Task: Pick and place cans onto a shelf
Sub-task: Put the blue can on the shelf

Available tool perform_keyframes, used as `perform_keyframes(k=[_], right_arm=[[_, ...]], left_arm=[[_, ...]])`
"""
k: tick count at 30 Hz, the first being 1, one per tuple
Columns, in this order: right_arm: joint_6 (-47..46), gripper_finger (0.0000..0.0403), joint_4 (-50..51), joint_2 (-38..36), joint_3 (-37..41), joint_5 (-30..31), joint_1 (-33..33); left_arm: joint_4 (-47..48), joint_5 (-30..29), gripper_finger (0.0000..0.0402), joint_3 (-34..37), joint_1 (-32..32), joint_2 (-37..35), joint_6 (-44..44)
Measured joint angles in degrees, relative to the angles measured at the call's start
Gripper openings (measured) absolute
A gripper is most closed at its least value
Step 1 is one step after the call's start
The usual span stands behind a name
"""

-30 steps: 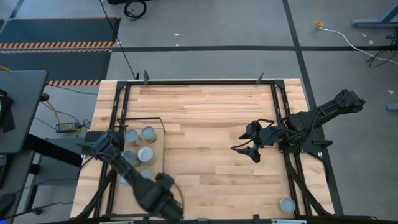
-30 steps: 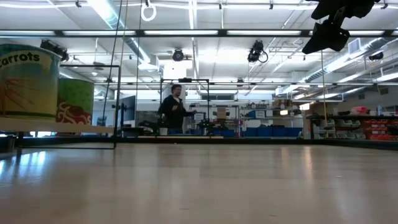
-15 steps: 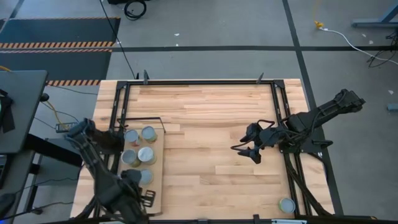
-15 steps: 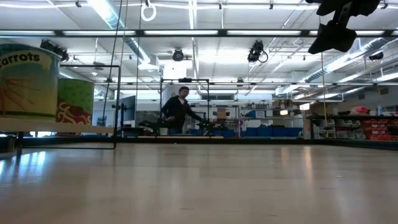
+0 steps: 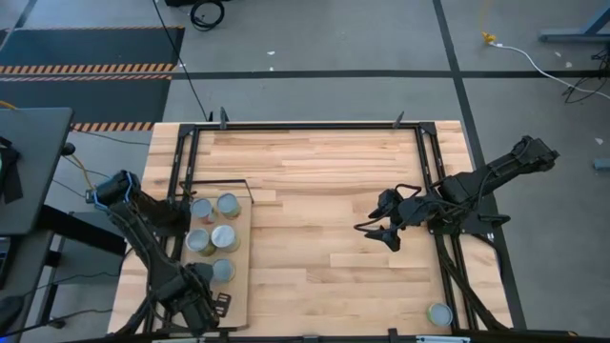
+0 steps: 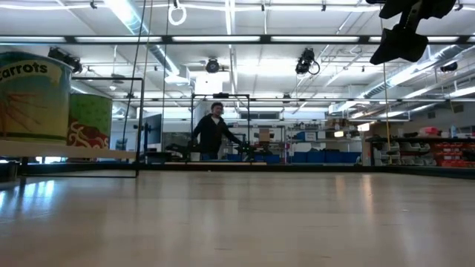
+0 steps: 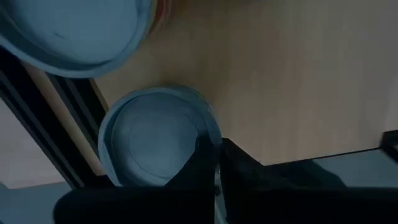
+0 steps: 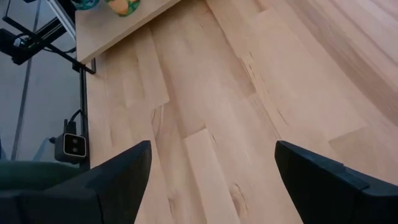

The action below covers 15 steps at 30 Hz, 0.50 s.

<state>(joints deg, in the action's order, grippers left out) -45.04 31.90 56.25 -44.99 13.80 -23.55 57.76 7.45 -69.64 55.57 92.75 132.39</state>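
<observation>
Several cans with silvery lids (image 5: 224, 236) stand upright on the pale plywood shelf (image 5: 240, 286) at the table's left. In the low view a "carrots" can (image 6: 33, 93) and a green can (image 6: 89, 119) show. One more can (image 5: 439, 313) stands on the tabletop at the near right corner. My left gripper (image 5: 198, 303) is shut and hangs over the shelf's near end. Its wrist view looks down on two lids (image 7: 152, 137), and one finger stands in front of a lid's edge. My right gripper (image 5: 381, 230) is open and empty above the table's right half.
A black metal frame (image 5: 305, 125) runs around the tabletop's edges. The shelf's thin black wire frame (image 5: 221, 183) stands at its far end. Bare planked tabletop (image 5: 315, 219) lies between the shelf and my right gripper. A person (image 6: 213, 132) stands far back in the room.
My left arm has swung toward the table's left edge. Its gripper has gone left from beside the shelf's near right corner to over the shelf's near end, uncovering the cans.
</observation>
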Motion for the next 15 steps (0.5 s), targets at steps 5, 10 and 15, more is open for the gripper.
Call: perform_keyframes(k=[5, 10, 15], right_arm=[[-0.2, 0.0347, 0.1, 0.0, 0.0, 0.0, 0.0], [0.5, 0.0348, 0.2, 0.0, 0.0, 0.0, 0.0], [0.2, 0.0351, 0.5, 0.0, 0.0, 0.0, 0.0]], left_arm=[[-2.5, 0.1, 0.0011, 1.4, 1.1, 0.0, 0.3], [-1.7, 0.0, 0.0013, 1.7, 1.6, 0.0, 0.0], [-1.6, -0.8, 0.0032, 1.7, 1.7, 0.0, -0.9]])
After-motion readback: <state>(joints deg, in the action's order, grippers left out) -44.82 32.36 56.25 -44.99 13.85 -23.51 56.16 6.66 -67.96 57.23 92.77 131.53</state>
